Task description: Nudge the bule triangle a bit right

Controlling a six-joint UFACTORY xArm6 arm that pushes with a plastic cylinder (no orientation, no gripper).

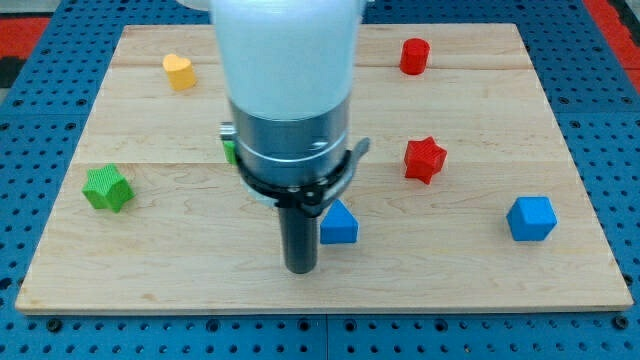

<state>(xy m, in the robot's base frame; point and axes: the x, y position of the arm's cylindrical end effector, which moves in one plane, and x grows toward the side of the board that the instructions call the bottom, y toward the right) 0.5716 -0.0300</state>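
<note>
Just right of my tip [300, 268]: blue triangle [340, 224], near-touching.

One raised camera looks down across the whole wooden board [560, 90].

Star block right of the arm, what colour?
Red. The star block shows clearly in the camera view, right of and above my tip.
</note>
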